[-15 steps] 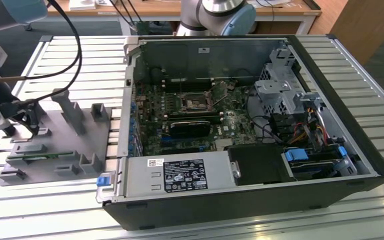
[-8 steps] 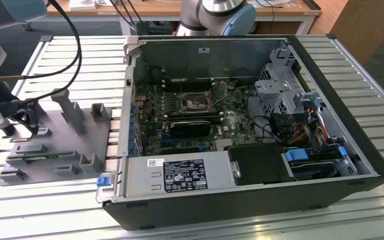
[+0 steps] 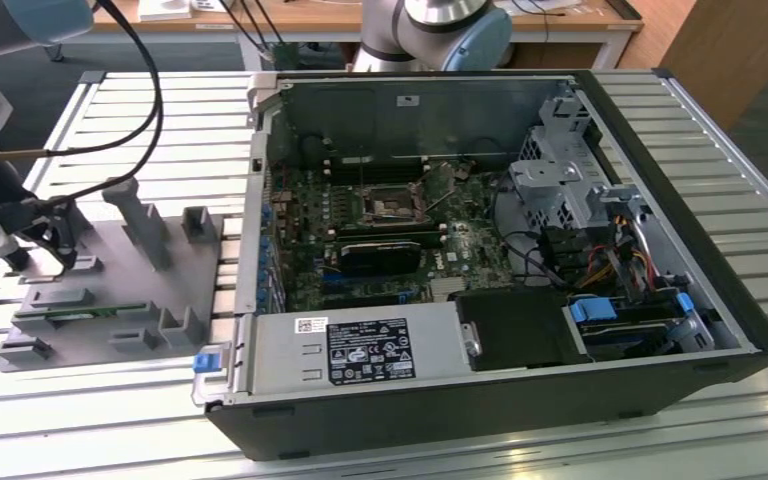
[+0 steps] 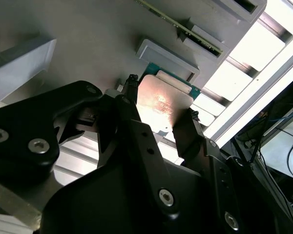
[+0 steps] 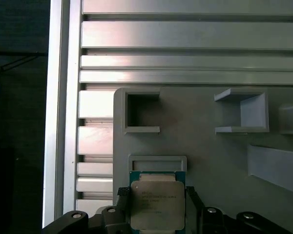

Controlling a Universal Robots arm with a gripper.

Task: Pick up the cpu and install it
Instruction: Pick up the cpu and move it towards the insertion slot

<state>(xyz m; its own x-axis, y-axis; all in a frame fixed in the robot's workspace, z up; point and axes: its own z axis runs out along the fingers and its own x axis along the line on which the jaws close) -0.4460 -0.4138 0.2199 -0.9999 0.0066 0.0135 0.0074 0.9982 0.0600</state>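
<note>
Arm reaching from base at far side toward exterior view's left, wrist pointing gripper downward. In both wrist views, two black fingers sitting widely apart, pressing on opposite edges of cpu, gripping it between them.

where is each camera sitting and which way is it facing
Exterior view: off the arm, high up, looking down on the open case and, at the exterior view's left, the tray; the arm's base and gripper show.
First wrist view: on the wrist, looking straight down on the tray; the gripper clasps the cpu.
Second wrist view: on the wrist, looking slantwise along the gripper to the cpu and tray.
Both wrist views share cpu, gripper and tray.
</note>
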